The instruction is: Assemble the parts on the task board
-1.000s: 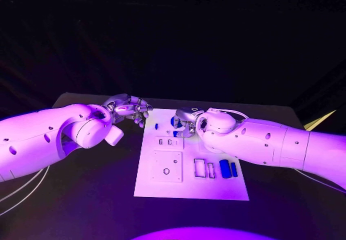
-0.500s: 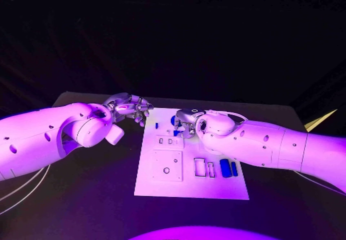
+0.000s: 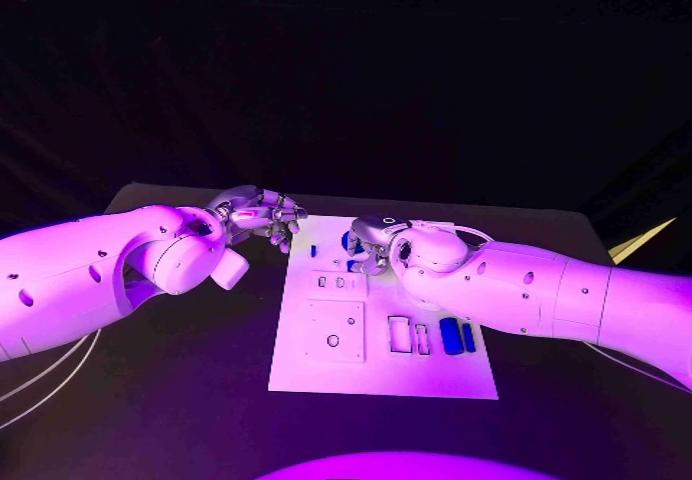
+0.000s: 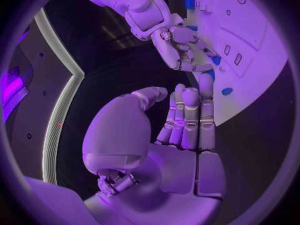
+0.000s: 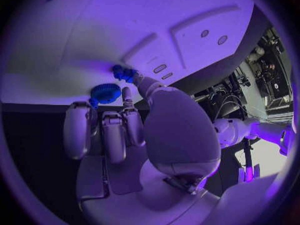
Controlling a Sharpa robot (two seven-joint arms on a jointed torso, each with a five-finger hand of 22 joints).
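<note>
Head view: the right hand (image 3: 371,247), fingers curled, is held above the far end of the task board (image 3: 382,375), just beside the blue gear (image 5: 105,93), while the open left hand (image 3: 267,218) is kept beside the board's far-left corner.

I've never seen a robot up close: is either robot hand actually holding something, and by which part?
Left robot hand holds nothing. Right robot hand reaches the small blue gear; a hold cannot be told.
</note>
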